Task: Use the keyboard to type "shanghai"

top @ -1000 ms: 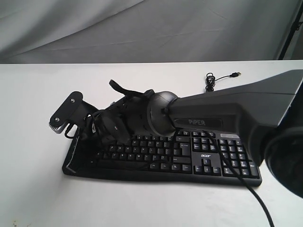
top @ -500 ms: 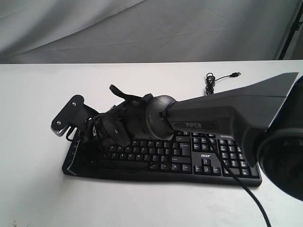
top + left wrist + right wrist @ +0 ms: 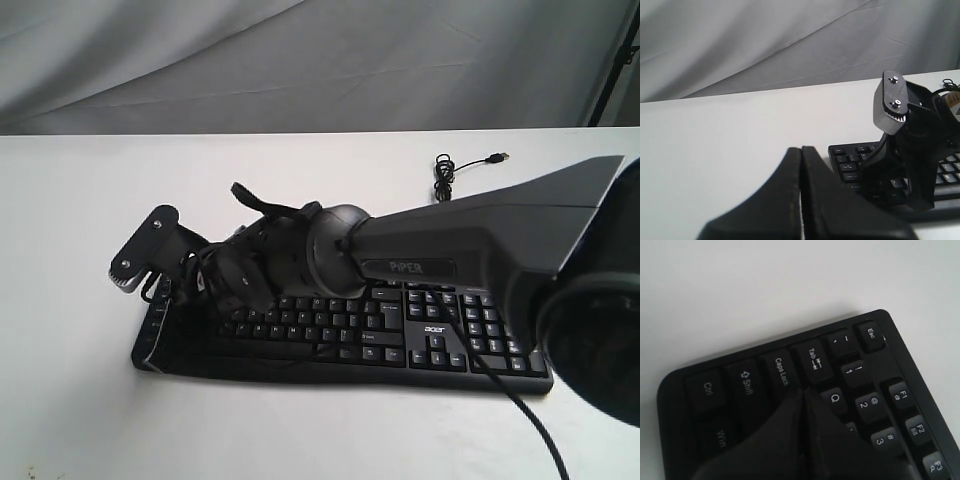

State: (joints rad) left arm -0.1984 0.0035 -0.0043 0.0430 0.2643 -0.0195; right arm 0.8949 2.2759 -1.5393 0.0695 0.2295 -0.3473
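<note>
The right gripper (image 3: 802,394), jaws pressed together, has dipped lower over the keyboard (image 3: 440,342)'s left end; the left gripper (image 3: 801,150) jaws are likewise pressed together. White worktop (image 3: 80,200), grey cloth backdrop (image 3: 300,60).

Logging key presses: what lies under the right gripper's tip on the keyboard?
The right gripper, fingers closed, sits over the left end of the keyboard. Caps Lock, Tab and Q show around its tip; the key directly beneath is covered.

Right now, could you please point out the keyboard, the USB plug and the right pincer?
keyboard (image 3: 432,330): exterior view, by its logo.
USB plug (image 3: 498,158): exterior view, on its metal tip.
right pincer (image 3: 803,393): right wrist view, between its closed tips.
</note>
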